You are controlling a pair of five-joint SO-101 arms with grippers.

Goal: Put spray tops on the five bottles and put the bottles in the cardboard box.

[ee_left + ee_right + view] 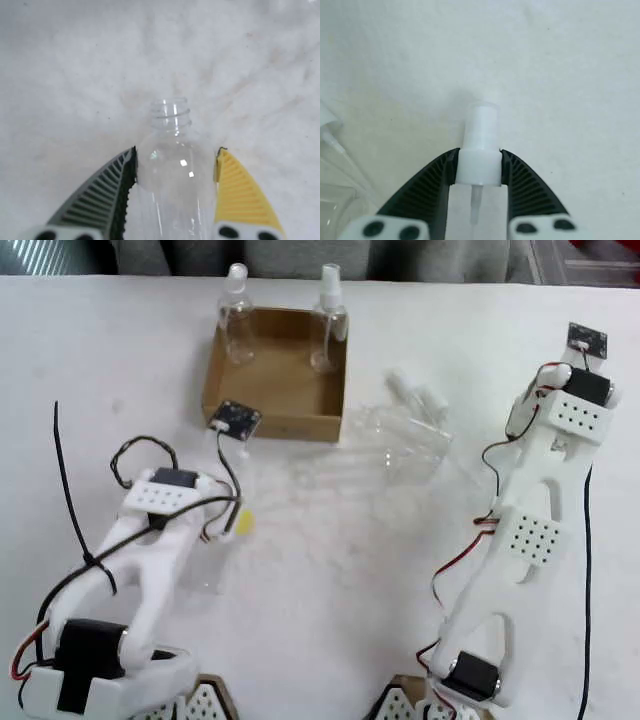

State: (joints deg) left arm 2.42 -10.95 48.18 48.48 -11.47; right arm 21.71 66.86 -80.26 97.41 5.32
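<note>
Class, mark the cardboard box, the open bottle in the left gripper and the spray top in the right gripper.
cardboard box (295, 427), high view, front wall.
open bottle (172, 172), left wrist view, clear shoulder.
spray top (479, 167), right wrist view, white collar.

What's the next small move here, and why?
Probably bring the right claw across toward the left claw and line its spray top up over the bottle. The right claw is shut on the spray top, and the left claw grips a bottle whose threaded neck is bare, so the two parts look ready to be joined.
</note>
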